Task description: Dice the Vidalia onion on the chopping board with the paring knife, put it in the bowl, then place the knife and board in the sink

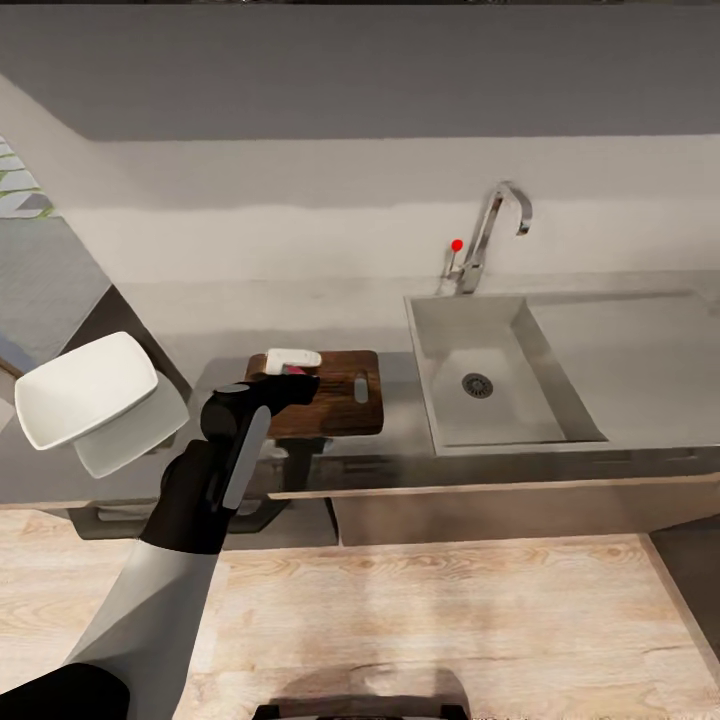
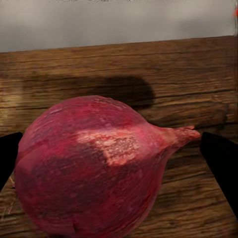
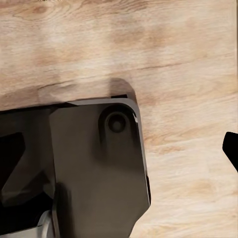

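Pale wood-plank floor [image 1: 450,620] runs below the grey cabinet front [image 1: 500,515] (lightly streaked); plain off-white wall [image 1: 300,190] rises behind.

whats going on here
The robot's left gripper holds a red onion between its fingers, just above the wooden chopping board on the countertop. The sink to the right is empty, so the onion is already out of it. The white bowl waits at the left. No cutting has started.
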Robot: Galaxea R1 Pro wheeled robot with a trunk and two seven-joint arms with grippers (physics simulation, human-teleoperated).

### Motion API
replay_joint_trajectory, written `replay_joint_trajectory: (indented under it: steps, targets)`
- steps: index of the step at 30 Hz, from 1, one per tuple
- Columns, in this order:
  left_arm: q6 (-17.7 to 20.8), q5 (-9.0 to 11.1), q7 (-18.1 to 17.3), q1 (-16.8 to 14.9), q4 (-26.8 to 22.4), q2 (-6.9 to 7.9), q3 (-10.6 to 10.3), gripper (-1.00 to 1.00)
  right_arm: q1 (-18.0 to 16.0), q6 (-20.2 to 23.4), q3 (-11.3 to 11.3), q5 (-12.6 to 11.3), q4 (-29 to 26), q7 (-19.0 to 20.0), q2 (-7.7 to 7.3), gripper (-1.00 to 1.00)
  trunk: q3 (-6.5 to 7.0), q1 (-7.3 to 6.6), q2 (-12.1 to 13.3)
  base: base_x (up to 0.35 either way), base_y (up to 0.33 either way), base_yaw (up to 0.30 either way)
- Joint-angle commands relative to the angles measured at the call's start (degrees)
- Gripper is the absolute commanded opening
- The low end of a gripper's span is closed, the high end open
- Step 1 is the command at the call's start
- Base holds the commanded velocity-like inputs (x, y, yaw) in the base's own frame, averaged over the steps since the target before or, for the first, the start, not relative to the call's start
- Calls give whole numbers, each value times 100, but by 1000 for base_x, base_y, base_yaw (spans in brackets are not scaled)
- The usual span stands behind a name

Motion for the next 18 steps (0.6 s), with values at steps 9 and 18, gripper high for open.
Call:
replay_joint_trajectory:
  steps: [9,18]
  targets:
    - [5,216,54,-2,28,0,-7,-100,0,-12,-34,59,-10,37,10,100,6,5,-7,0,0,-76]
    - [5,216,54,-1,27,0,-6,-100,0,-12,-34,62,-10,37,14,100,63,5,-7,0,0,-2]
